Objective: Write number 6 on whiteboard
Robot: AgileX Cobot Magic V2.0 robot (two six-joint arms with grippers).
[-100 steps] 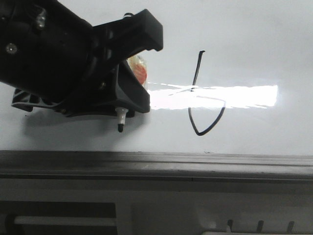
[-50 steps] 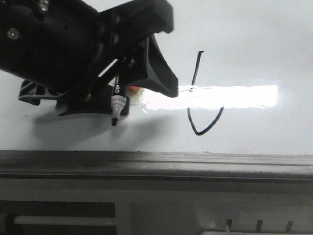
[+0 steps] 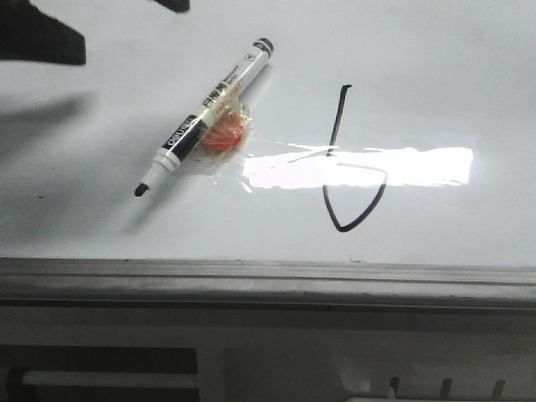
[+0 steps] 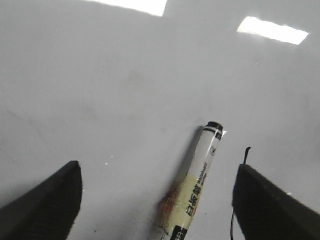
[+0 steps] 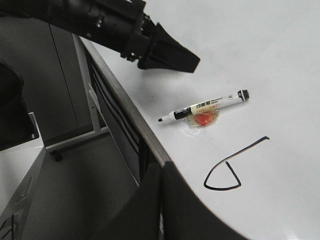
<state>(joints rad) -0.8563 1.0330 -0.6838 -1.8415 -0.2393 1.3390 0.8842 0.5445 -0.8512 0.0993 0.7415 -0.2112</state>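
Observation:
The number 6 (image 3: 343, 172) is a thin black line on the whiteboard (image 3: 435, 75), with a long stem and a pointed bottom loop. It also shows in the right wrist view (image 5: 227, 172). A black-and-white marker (image 3: 205, 113) lies flat on the board left of it, uncapped, tip toward the front edge, on an orange taped lump (image 3: 224, 134). My left gripper (image 3: 134, 29) is open and empty, raised above the marker (image 4: 200, 185), which lies between its fingers (image 4: 50, 205). My right gripper (image 5: 162, 200) is shut and empty over the board's front edge.
The board's grey metal edge rail (image 3: 268, 280) runs along the front. Below it is a grey slotted frame (image 5: 107, 107) and a floor stand (image 5: 75, 140). A bright glare band (image 3: 368, 167) crosses the 6.
My left gripper has let go of the marker and pulled up and away to the far left. The marker now lies flat on the board. The 6 is unchanged.

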